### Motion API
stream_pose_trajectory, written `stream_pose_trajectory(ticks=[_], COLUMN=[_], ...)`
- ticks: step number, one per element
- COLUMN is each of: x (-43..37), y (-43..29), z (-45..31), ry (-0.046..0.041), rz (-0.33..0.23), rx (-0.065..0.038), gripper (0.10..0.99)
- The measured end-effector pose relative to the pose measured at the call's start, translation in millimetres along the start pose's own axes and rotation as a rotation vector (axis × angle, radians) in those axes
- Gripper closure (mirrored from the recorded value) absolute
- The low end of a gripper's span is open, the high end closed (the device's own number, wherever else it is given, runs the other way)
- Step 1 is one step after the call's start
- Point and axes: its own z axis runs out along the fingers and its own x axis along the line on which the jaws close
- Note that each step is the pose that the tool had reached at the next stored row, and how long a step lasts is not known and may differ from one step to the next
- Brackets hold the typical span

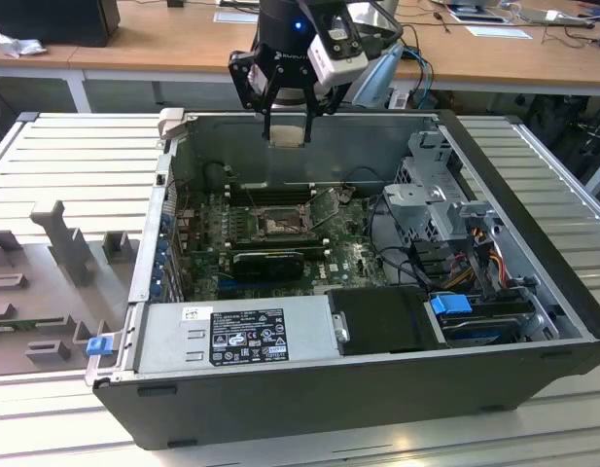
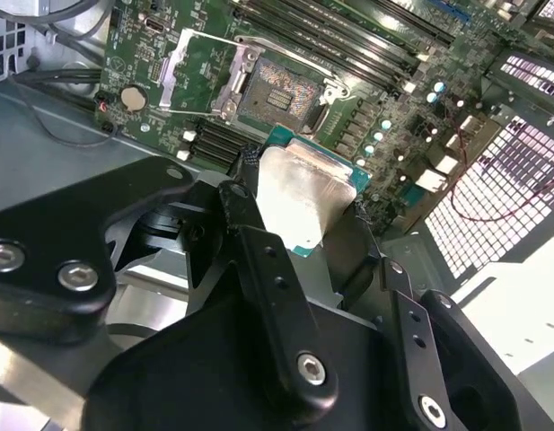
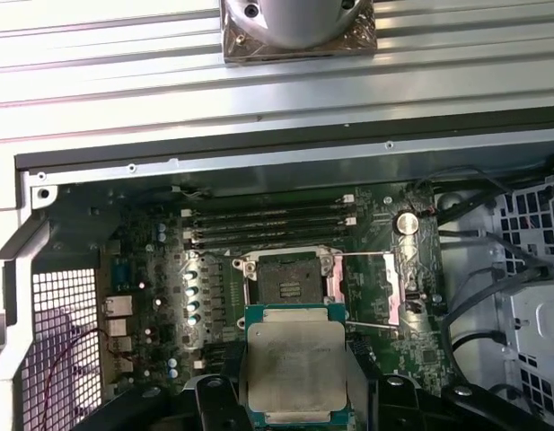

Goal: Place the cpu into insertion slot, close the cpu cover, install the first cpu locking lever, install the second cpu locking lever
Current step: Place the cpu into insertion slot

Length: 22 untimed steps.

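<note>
The cpu (image 3: 294, 368) has a matt, faintly smudged silvery metal face with a green rim. The gripper (image 1: 287, 134) is matt black, and its screw heads are bright steel. The cover (image 3: 393, 296) is shiny bare metal. The slot (image 3: 285, 278) has a shiny silvery metal rim. The motherboard (image 3: 384, 224) is green with a slight sheen. The case (image 1: 222, 146) is grey sheet metal and the bench (image 1: 76, 156) is pale ribbed metal.

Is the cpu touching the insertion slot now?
Apart. In the exterior view the gripper holds the cpu well above the insertion slot, with clear space between them.
</note>
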Motion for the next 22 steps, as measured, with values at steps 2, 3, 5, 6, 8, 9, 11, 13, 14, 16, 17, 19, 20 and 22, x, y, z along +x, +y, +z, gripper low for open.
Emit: stream_pose_trajectory(ticks=[2, 3, 5, 6, 8, 9, 11, 13, 14, 16, 17, 19, 20, 22], x=[0.0, 0.0, 0.0, 0.0, 0.0, 0.0, 0.0, 0.0, 0.0, 0.0, 0.0, 0.0, 0.0, 0.0], y=[0.0, 0.0, 0.0, 0.0, 0.0, 0.0, 0.0, 0.0, 0.0, 0.0, 0.0, 0.0, 0.0, 0.0], z=[0.0, 0.0, 0.0, 0.0, 0.0, 0.0, 0.0, 0.0, 0.0, 0.0, 0.0, 0.0, 0.0, 0.0], ry=[-0.0007, -0.0011, -0.0015, -0.0017, -0.0021, -0.0025, -0.0028, -0.0033, -0.0035, -0.0038, -0.004, -0.0045, -0.0048, -0.0053], rz=[0.008, 0.012, 0.017, 0.019, 0.023, 0.027, 0.031, 0.037, 0.04, 0.043, 0.045, 0.05, 0.053, 0.059], rx=[0.0, 0.0, 0.0, 0.0, 0.0, -0.001, -0.001, -0.001, -0.001, -0.001, -0.001, -0.001, -0.001, -0.001], gripper=[0.553, 0.553, 0.553, 0.553, 0.553, 0.553, 0.553, 0.553, 0.553, 0.553, 0.553, 0.553, 0.553, 0.553])
